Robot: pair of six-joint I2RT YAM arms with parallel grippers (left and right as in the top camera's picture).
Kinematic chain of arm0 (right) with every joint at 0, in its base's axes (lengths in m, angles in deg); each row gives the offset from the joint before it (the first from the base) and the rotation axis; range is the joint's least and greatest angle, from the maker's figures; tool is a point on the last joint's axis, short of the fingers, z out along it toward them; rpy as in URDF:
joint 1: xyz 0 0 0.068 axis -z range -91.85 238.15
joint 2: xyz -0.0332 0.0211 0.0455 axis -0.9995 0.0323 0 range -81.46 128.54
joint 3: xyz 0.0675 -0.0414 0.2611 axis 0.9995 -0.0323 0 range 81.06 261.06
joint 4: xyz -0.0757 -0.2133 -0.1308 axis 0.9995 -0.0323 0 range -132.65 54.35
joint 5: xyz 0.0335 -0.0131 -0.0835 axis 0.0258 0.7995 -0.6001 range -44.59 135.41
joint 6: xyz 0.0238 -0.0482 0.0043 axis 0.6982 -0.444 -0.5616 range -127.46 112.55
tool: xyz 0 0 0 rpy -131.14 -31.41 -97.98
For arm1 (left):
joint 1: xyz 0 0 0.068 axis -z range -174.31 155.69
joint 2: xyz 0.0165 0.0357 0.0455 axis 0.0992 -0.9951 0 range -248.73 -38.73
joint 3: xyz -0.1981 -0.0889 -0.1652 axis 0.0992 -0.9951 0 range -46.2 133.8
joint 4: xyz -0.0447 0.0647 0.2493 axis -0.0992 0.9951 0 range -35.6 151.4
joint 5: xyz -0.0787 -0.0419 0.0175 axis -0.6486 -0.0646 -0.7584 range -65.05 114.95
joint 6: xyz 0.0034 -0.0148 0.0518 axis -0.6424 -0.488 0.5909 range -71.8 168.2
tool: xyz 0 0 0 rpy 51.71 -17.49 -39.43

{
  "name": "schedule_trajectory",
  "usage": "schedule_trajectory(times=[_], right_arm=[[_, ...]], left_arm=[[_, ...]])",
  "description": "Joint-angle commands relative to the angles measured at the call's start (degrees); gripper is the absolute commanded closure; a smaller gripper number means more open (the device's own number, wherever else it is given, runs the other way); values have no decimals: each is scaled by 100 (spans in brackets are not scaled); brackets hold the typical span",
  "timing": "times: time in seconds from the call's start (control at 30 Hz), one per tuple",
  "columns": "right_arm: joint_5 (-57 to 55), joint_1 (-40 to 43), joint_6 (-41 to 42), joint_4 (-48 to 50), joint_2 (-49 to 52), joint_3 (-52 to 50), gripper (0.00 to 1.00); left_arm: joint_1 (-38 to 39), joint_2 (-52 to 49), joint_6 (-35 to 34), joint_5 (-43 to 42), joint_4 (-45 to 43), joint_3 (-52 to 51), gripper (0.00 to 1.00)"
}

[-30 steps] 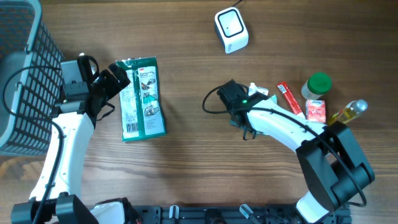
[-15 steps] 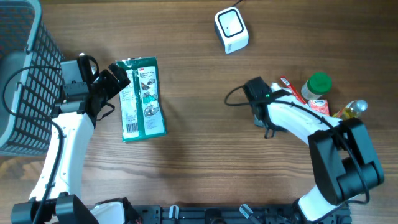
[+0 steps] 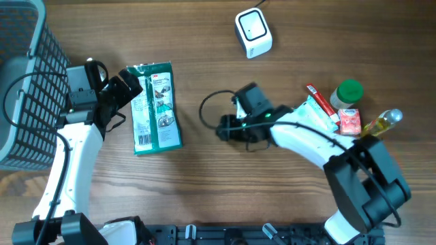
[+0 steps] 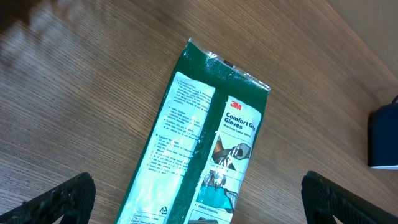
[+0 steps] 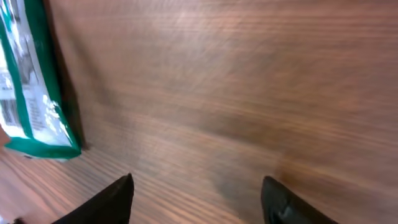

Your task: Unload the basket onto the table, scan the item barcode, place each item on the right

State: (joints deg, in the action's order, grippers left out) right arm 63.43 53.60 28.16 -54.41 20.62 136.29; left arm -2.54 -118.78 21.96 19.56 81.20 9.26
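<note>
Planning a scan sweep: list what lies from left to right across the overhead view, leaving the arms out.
Dark wire mesh basket → green plastic glove packet → white cube-shaped barcode scanner → slim red packet → green-capped jar → clear bottle of yellow liquid.

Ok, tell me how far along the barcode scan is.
Nothing looks done yet: the glove packet lies flat on the table, well away from the scanner. In hand: nothing is gripped. The left fingers stand open at the packet's edge, and the right fingers stand open over bare wood. Left to do: pick up the packet and show its barcode to the scanner.
</note>
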Motion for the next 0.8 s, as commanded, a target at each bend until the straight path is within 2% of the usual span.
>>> schedule_trajectory(times=[0.0,0.17,0.77], right_arm=[[-1086,-356,251,153,-28,-50,16],[-1318,-450,249,271,-28,-50,1],[-1425,-450,201,313,-28,-50,0]], left_arm=[[-26,-44,28,55,-15,-4,0],[-26,-44,28,55,-15,-4,0],[-26,-44,28,57,-15,-4,0]])
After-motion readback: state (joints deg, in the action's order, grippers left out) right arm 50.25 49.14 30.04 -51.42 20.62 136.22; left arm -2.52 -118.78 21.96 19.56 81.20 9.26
